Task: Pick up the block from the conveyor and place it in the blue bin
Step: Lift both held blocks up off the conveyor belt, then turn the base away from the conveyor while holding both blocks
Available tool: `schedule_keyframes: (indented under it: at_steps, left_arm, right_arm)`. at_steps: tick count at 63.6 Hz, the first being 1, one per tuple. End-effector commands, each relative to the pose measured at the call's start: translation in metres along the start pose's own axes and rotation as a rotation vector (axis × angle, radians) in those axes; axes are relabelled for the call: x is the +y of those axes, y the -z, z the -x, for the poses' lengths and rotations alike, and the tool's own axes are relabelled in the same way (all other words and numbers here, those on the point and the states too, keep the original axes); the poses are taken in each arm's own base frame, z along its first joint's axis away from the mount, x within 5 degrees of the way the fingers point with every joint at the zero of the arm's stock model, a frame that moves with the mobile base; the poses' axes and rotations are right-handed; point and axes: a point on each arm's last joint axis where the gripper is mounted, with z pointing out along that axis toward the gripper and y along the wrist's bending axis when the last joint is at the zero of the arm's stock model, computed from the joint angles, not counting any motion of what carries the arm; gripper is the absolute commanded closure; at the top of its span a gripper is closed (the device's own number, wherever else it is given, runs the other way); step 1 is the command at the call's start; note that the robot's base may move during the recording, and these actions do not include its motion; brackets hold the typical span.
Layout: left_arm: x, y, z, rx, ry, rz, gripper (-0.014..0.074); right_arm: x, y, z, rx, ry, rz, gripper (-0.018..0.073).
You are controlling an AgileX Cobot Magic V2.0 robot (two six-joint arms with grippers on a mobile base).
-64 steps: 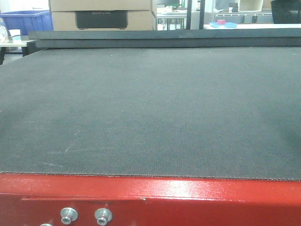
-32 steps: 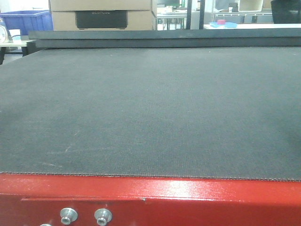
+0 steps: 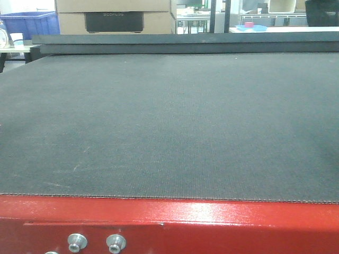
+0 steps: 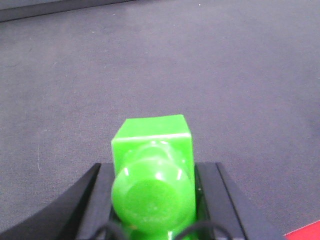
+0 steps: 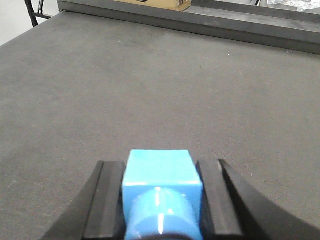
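While both hang over one wide dark grey textured conveyor belt [image 5: 150, 75], right gripper [image 5: 161, 169] clamps one small bright blue plastic block [image 5: 159, 176]; left gripper [image 4: 155, 169] clamps one bright green plastic block [image 4: 150, 135].

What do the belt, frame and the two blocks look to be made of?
Belt: dark grey fabric or rubberised cloth by the look, matte, with a fine woven texture.
Frame: likely painted metal, glossy red with bright highlights. Its buttons look like bare silver metal.
Blue block and green block: probably hard plastic, smooth and saturated in colour, with glints on the rounded parts.
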Motion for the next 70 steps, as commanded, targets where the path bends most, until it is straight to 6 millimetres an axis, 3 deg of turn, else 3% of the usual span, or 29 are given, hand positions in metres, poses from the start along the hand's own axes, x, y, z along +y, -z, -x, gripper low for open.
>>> schedule_keyframes:
  at_steps: [1, 70]
  left_arm:
    - [-0.0008, 0.0021, 0.0018, -0.029, 0.011, -0.006, 0.0707]
    - [-0.0008, 0.0021, 0.0018, -0.029, 0.011, -0.006, 0.0707]
  right_arm:
    - [-0.0001, 0.0039, 0.0033, -0.029, -0.001, -0.010, 0.0722]
    - [-0.0004, 0.0026, 0.0033, -0.025, -0.002, -0.010, 0.0722]
